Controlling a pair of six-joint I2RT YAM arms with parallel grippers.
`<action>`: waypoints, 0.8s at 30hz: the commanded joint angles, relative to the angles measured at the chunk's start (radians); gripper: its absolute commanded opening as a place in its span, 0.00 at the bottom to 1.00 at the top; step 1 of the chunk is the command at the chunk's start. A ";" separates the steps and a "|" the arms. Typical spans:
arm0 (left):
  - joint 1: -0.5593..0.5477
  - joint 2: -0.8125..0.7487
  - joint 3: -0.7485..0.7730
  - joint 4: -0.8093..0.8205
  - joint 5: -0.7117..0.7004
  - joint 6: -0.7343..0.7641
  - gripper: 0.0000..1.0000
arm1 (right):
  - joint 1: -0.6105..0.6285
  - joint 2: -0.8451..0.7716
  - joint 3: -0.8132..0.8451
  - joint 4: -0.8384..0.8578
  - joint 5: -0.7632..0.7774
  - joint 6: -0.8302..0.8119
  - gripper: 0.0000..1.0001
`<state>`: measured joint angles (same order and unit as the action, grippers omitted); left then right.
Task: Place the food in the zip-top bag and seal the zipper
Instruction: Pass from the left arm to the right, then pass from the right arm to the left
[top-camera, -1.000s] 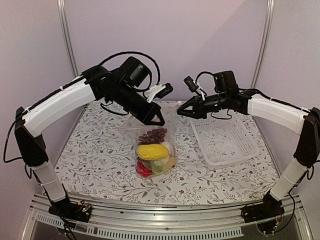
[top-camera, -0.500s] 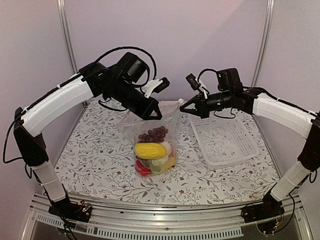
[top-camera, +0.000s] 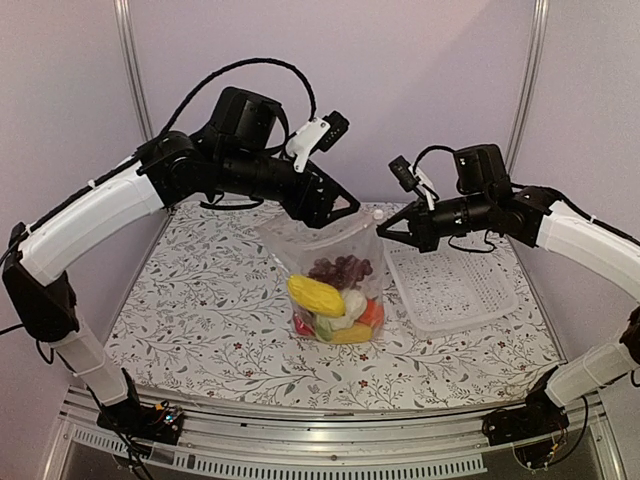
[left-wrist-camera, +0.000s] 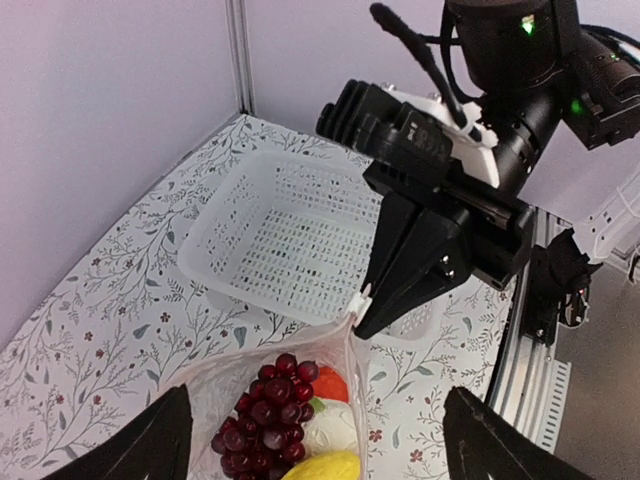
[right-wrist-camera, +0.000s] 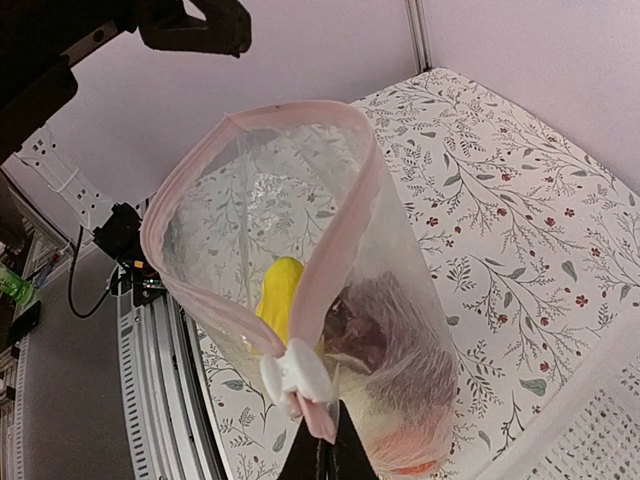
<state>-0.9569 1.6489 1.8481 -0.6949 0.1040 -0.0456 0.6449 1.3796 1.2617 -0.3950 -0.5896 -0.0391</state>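
Observation:
The zip-top bag (top-camera: 335, 285) hangs above the table by its top right corner, where my right gripper (top-camera: 386, 228) is shut on it beside a white slider (right-wrist-camera: 295, 373). The pink zipper (right-wrist-camera: 335, 240) gapes in a wide loop, so the mouth stands open. Inside lies the food: purple grapes (left-wrist-camera: 265, 415), a yellow piece (top-camera: 315, 295), white cauliflower (top-camera: 352, 303) and an orange piece (top-camera: 372, 313). My left gripper (top-camera: 338, 212) hovers just above the bag's mouth, open, its fingers (left-wrist-camera: 165, 440) wide apart and touching nothing.
A white mesh basket (top-camera: 452, 290) sits on the floral tablecloth (top-camera: 200, 310) right of the bag, under my right arm. Purple walls and metal posts close the back; an aluminium rail (top-camera: 330, 455) runs along the near edge.
My left gripper has opened, let go of the bag's mouth and lifted away. The right gripper has carried the bag to the right, and the bag now hangs from it alone.

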 joint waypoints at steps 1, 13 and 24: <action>-0.016 0.019 -0.038 0.193 0.044 0.116 0.87 | 0.007 -0.084 -0.047 -0.025 0.022 0.025 0.00; -0.016 0.150 -0.023 0.252 0.246 0.189 0.79 | 0.007 -0.169 -0.097 -0.063 -0.003 0.019 0.00; -0.047 0.150 -0.032 0.139 0.205 0.314 0.41 | 0.007 -0.188 -0.101 -0.069 0.002 0.014 0.02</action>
<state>-0.9756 1.8168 1.8229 -0.5003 0.3321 0.2108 0.6472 1.2194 1.1633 -0.4725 -0.5808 -0.0227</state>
